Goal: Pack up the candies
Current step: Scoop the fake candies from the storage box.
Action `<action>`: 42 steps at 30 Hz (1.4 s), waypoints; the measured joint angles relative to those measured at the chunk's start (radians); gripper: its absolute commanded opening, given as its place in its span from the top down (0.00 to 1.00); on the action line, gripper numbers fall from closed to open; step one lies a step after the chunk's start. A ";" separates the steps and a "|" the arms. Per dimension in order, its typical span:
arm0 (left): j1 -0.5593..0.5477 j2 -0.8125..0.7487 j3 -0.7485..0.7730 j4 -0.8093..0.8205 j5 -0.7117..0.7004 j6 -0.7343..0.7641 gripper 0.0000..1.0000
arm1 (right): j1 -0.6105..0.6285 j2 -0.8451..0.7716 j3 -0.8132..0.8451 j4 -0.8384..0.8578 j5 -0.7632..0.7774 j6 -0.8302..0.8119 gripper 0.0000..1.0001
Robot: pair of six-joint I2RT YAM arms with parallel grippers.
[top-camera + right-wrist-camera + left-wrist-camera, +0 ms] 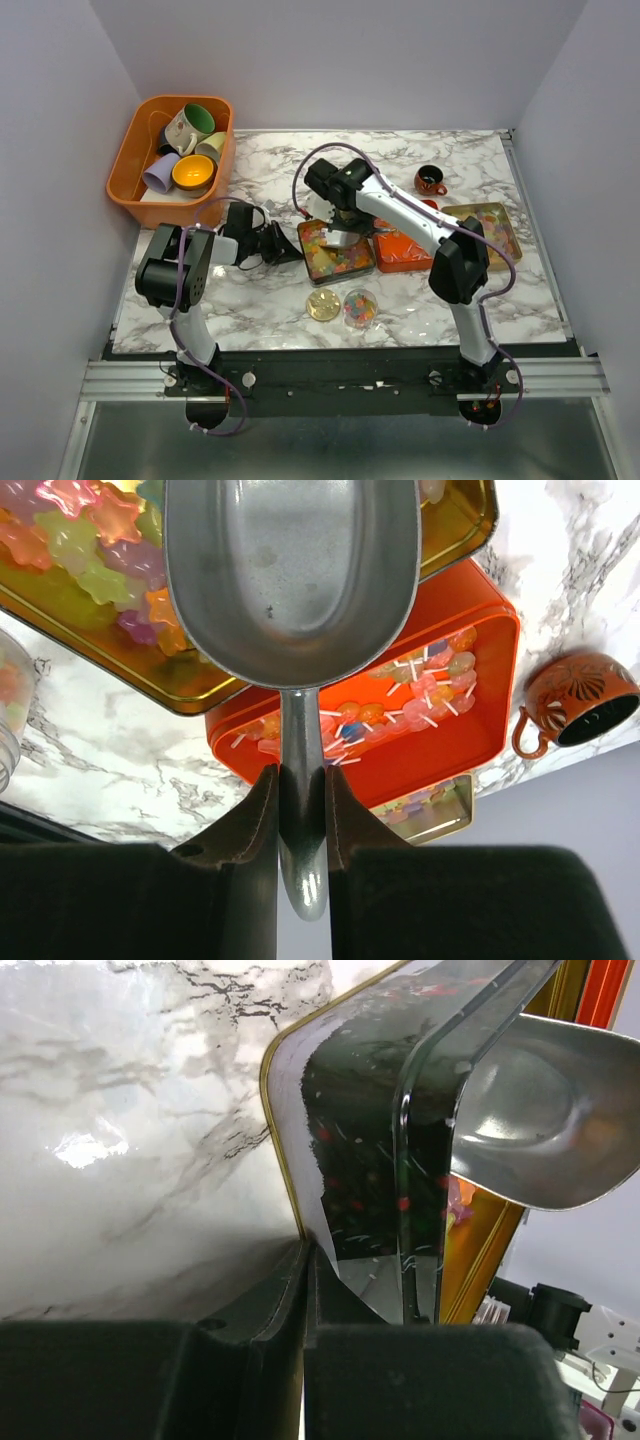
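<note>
Star-shaped candies (88,542) in mixed colours fill a square gold-rimmed tin (312,268) at the table's middle. My left gripper (308,1252) is shut on that tin's (350,1150) left wall. My right gripper (301,785) is shut on the handle of a metal scoop (290,570), whose bowl is empty and hovers just above the candies (352,262) in the tin. In front of the tin stands a small clear jar (360,308) holding a few candies. Its gold lid (323,305) lies beside it.
An orange tin (478,742) of lollipops sits right of the candy tin, with another gold tin (490,232) of sweets further right. A small brown cup (430,180) stands behind them. An orange basket (132,160) of mugs is at the back left.
</note>
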 measured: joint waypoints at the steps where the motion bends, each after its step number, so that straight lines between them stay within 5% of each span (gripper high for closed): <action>1: -0.002 0.008 0.003 0.005 0.007 -0.008 0.87 | 0.000 0.005 0.008 -0.001 -0.001 -0.002 0.99; 23: -0.011 0.019 0.032 -0.028 0.021 0.025 0.88 | -0.022 0.131 0.063 -0.018 -0.134 0.048 1.00; 33: 0.001 -0.080 0.032 -0.227 0.020 0.160 0.88 | -0.092 0.132 0.073 -0.005 -0.325 0.097 0.99; 42: 0.008 -0.173 0.034 -0.389 0.019 0.283 0.87 | -0.099 0.055 -0.122 0.101 -0.422 0.146 0.99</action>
